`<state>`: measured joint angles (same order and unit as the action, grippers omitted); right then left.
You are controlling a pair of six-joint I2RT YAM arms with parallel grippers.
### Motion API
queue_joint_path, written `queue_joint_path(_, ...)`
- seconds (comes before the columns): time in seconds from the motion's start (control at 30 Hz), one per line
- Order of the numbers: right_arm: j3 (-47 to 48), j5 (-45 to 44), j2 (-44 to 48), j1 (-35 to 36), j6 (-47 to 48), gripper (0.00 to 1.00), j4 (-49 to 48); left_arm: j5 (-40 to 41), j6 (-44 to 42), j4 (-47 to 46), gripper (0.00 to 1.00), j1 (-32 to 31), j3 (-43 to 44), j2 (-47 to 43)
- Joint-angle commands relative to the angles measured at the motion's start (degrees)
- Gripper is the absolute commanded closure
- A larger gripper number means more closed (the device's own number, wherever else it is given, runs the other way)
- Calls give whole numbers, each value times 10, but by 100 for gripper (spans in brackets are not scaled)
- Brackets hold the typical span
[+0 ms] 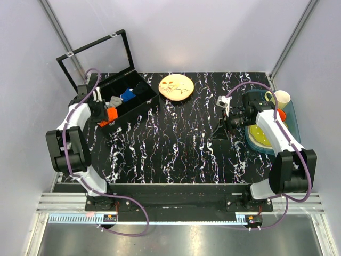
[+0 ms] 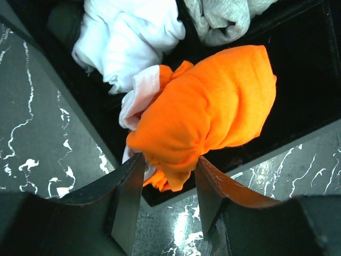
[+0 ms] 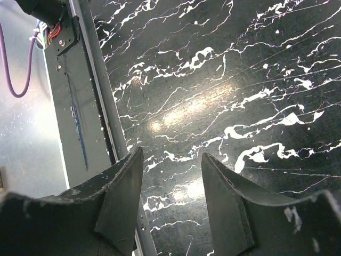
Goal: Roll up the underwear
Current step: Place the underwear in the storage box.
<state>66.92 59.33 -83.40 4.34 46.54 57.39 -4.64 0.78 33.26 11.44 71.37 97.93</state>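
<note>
From above, the underwear (image 1: 111,113) is seen as a small orange bundle. It is tucked into the near end of the open black box (image 1: 136,108) at the back left of the bench (image 1: 176,144). The left end effector (image 1: 100,112) is held right at it, over the box's near end. The right end effector (image 1: 220,133) is held well apart, over the right side of the bench.

In the left wrist view, the underwear (image 2: 208,117) is seen rolled up tight and lying inside the box. A white roll (image 2: 133,37) is touching it, and a grey roll (image 2: 224,18) is near. The left end effector (image 2: 170,160) is parted about halfway. Only the thin tail end of the underwear is between its fingers (image 2: 128,197). A little dark gap is seen by one finger, so the roll does not look squeezed.

In the right wrist view, the right end effector (image 3: 172,160) is parted about halfway with nothing in it. Only the bench (image 3: 240,80) is seen under it.

The rolling looks done, and the step in hand is judged to be taking hold of the underwear to tuck it in. Next, the fingers should be closed on the underwear. Then they should be opened and lifted away gently, so the tail is not dragged and the roll is not pulled loose.
</note>
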Motion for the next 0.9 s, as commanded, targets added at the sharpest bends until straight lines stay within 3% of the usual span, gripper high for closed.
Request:
queue_joint_path(0.0,20,19,10,-3,12,44,10,32,8,17,52,8,12,-46)
queue_joint_path(0.4,20,19,8,-3,14,44,11,-11,-3,4,51,10,44,-73)
queue_joint_path(0.53,19,17,6,-3,14,44,11,-27,-29,6,47,10,74,-56)
queue_joint_path(0.87,20,12,-2,-3,13,44,11,-71,-56,43,46,-14,145,45)
